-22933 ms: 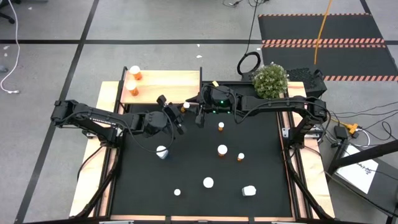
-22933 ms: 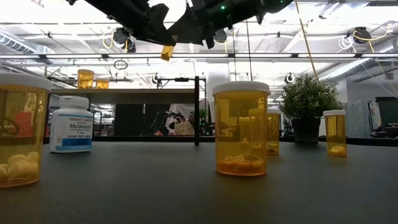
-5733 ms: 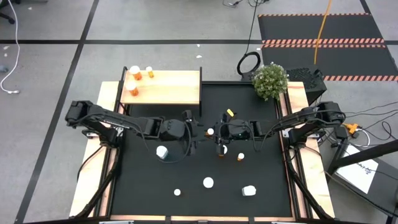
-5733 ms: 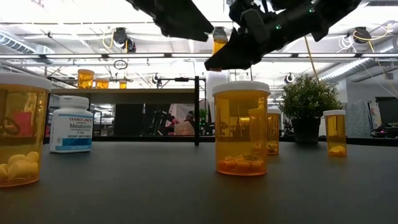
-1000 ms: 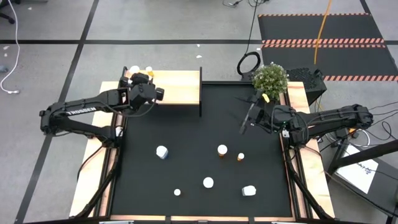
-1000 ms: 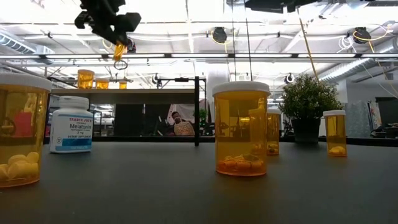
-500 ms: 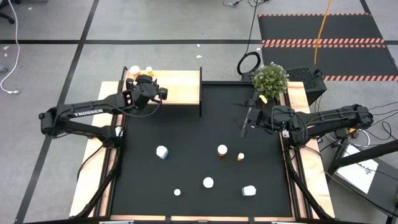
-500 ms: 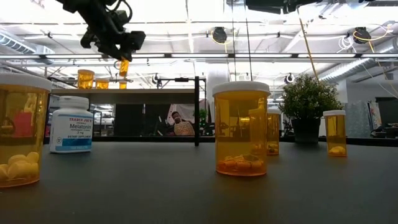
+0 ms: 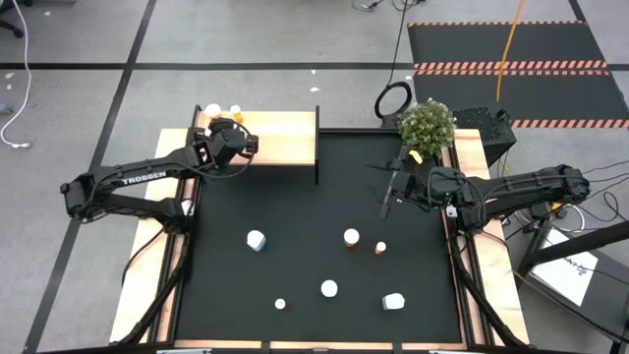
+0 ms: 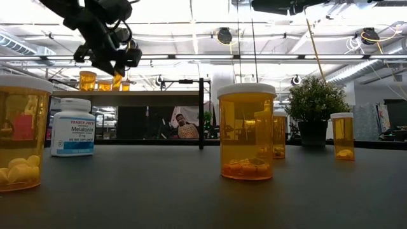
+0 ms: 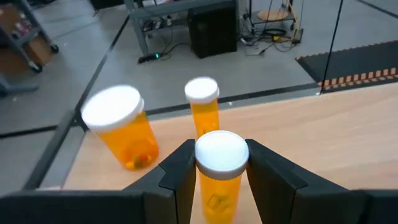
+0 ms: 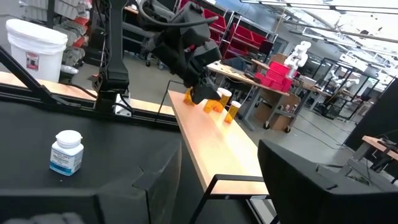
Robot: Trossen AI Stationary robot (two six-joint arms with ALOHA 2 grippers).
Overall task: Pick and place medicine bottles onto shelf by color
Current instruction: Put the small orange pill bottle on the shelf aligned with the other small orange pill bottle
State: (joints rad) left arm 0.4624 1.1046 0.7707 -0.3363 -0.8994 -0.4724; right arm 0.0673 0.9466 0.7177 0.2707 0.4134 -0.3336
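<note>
Black matting point(image 9: 305, 226) covers the table, and at its 11 o'clock corner the shelf point(image 9: 280, 138) carries three orange bottles point(image 11: 121, 134). Over them the left gripper point(image 11: 217, 168) pinches a fourth orange bottle point(image 11: 219, 174), now lower and nearer the shelf's far-left corner than a second ago. At 3 o'clock the right gripper point(image 9: 388, 192) hangs empty, its fingers parted wide.

Bottles point(image 9: 213, 111) on shelf's point(image 9: 285, 138) left end

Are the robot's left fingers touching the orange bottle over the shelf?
Touching. In the left wrist view, the left gripper has a dark finger pressed against each side of the orange bottle, with no gap, above the shelf.
</note>
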